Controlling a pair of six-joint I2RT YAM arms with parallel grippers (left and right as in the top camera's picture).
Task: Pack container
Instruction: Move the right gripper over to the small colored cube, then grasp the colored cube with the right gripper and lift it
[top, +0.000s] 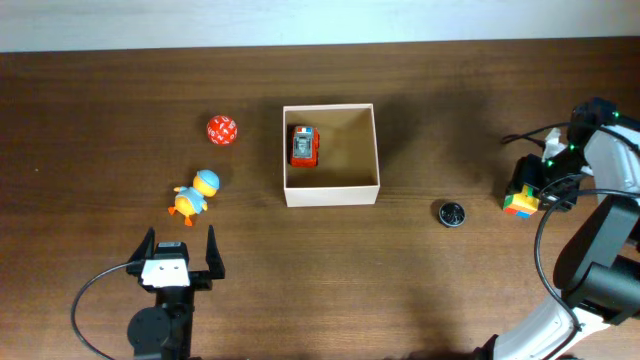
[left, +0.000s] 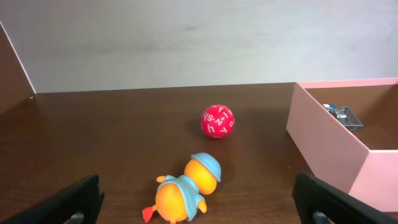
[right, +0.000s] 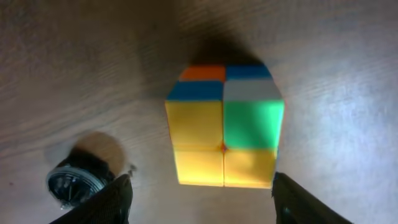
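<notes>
The container (top: 330, 191) is a shallow white-walled box with a tan inside at the table's middle; a red toy car (top: 304, 146) lies in its left part. Its wall looks pink in the left wrist view (left: 329, 152). An orange duck with a blue cap (top: 194, 193) lies left of it, and a red ball with white marks (top: 221, 130) is farther back. My left gripper (top: 181, 252) is open, just short of the duck (left: 186, 190). My right gripper (top: 548, 182) is open above a multicoloured cube (top: 520, 201), which is in the middle of the right wrist view (right: 224, 127).
A small black round object (top: 452, 214) lies between the container and the cube; it also shows in the right wrist view (right: 78, 180). The red ball shows in the left wrist view (left: 217, 121). A cable loops by each arm.
</notes>
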